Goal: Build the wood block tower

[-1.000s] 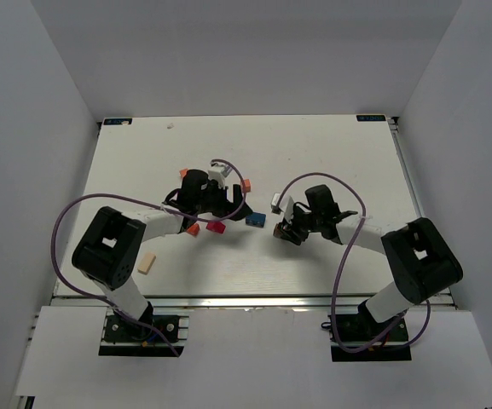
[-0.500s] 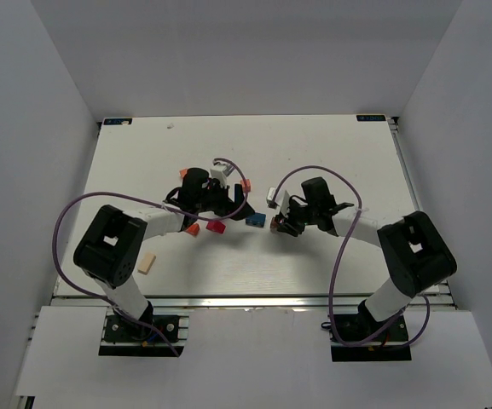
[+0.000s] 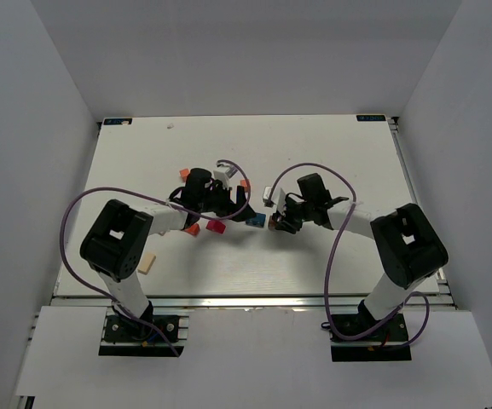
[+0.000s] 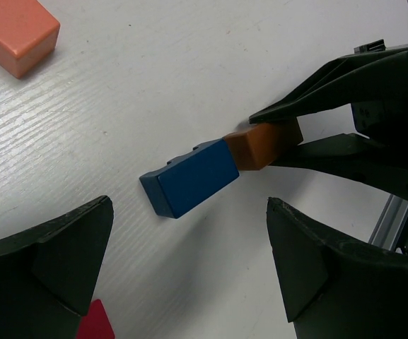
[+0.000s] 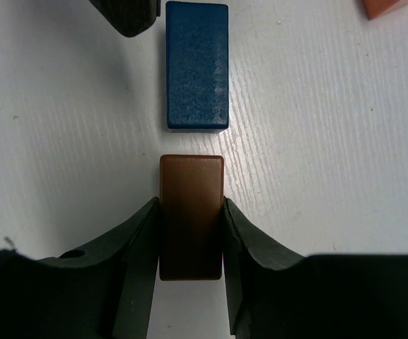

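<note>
No stacked tower shows; the blocks lie singly on the white table (image 3: 331, 153). My right gripper (image 3: 278, 223) (image 5: 191, 205) is shut on a brown block (image 5: 191, 212) and holds it end-on to a blue block (image 5: 197, 63) with a small gap between them. In the left wrist view the brown block (image 4: 260, 145) looks to touch the blue block (image 4: 193, 176). My left gripper (image 3: 231, 204) (image 4: 189, 226) is open and empty, with its jaws wide on either side of the blue block (image 3: 256, 220).
A red block (image 3: 217, 227) and an orange block (image 3: 192, 230) lie beside the left gripper. Other orange blocks (image 3: 183, 173) (image 3: 245, 184) lie behind it. A pale tan block (image 3: 147, 262) lies near the left arm's base. One left finger (image 5: 126, 18) stands beside the blue block.
My right gripper has carried the brown block left, up to the end of the blue block. My left gripper has shifted slightly right and stays open.
</note>
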Controlling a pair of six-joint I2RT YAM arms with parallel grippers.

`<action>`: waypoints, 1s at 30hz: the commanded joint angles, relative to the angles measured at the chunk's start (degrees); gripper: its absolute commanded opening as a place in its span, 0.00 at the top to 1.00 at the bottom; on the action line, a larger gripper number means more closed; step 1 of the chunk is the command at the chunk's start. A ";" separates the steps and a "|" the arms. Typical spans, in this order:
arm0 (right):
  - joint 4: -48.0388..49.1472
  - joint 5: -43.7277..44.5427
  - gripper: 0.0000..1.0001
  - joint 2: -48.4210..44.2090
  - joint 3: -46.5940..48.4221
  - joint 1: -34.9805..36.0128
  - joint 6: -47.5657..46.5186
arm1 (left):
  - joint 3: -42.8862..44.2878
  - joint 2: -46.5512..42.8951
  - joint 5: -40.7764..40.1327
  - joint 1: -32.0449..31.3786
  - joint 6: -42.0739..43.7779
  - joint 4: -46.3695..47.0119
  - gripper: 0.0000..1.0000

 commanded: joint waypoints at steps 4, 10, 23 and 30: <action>-1.25 -1.28 0.59 1.68 2.70 0.16 -2.08 | 2.14 0.45 3.12 -0.11 1.23 1.35 0.02; -4.24 -1.45 0.57 3.52 4.81 0.16 -3.48 | 2.31 0.81 3.38 -0.20 1.59 1.18 0.02; -7.76 -2.15 0.52 5.90 7.36 0.16 -4.80 | 2.93 1.77 3.91 -0.64 2.03 0.74 0.02; -7.67 -1.80 0.52 6.25 7.62 0.16 -4.63 | 3.28 2.12 4.44 -1.16 2.11 0.65 0.02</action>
